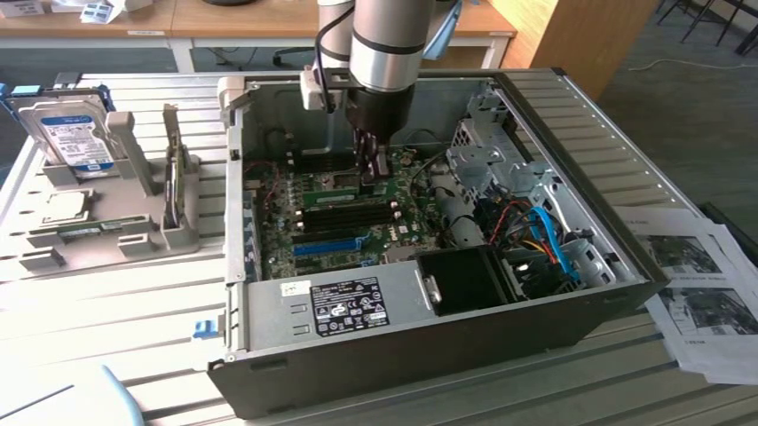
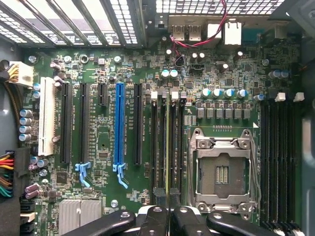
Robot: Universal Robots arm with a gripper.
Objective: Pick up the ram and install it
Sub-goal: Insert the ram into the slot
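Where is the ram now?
The ram is inside the computer case; in the wrist view it is held edge-on in the gripper, in line with the black memory slots between the blue slot and the empty processor socket.

An open computer case (image 1: 414, 359) lies on the slatted counter (image 1: 119, 302). Inside the case, a green motherboard (image 1: 343, 226) carries a blue expansion slot (image 2: 119, 125), a white slot (image 2: 47, 115) and an empty processor socket (image 2: 222, 172). A labelled power supply (image 1: 343, 302) and a black fan housing (image 1: 468, 280) sit along the case's near wall. On the exterior view's left of the case, a grey stand (image 1: 106, 235) holds an upright hard drive (image 1: 69, 133) and a square silvery processor chip (image 1: 66, 207). Printed sheets (image 1: 693, 275) lie on the exterior view's right of the case.
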